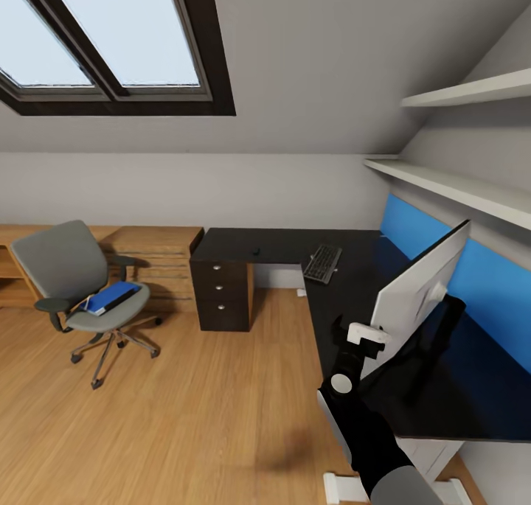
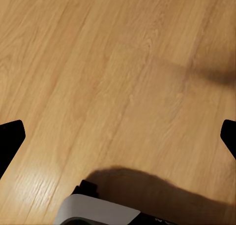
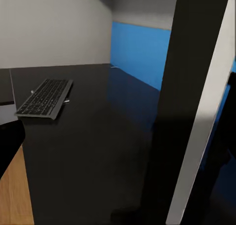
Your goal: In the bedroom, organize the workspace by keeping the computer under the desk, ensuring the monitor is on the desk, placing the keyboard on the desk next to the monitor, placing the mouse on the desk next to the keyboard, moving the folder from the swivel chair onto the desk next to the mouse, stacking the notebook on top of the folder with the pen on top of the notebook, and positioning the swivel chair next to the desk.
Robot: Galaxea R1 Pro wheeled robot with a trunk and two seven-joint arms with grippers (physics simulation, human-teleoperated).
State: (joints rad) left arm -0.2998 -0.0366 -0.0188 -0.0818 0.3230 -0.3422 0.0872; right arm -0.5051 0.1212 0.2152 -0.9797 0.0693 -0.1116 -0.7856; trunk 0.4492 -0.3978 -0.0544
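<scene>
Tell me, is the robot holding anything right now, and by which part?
No: the right gripper sits at the near edge of the monitor, which is on the desk. The right fingers are wide open. The left fingers hang apart over bare floor.

- Your left wrist camera looks down on a light wooden floor (image 2: 118, 77), the planks running diagonally across the picture.
- Two black fingertips (image 2: 10, 139) of the left gripper (image 2: 118, 136) poke in at opposite edges, set wide apart with bare floor between them (nothing is held).
- A dark shadow (image 2: 147, 190) lies on the floor by a white and black rounded part of the robot (image 2: 96, 212).
- Another soft shadow (image 2: 211, 72) crosses the boards near one side.
</scene>
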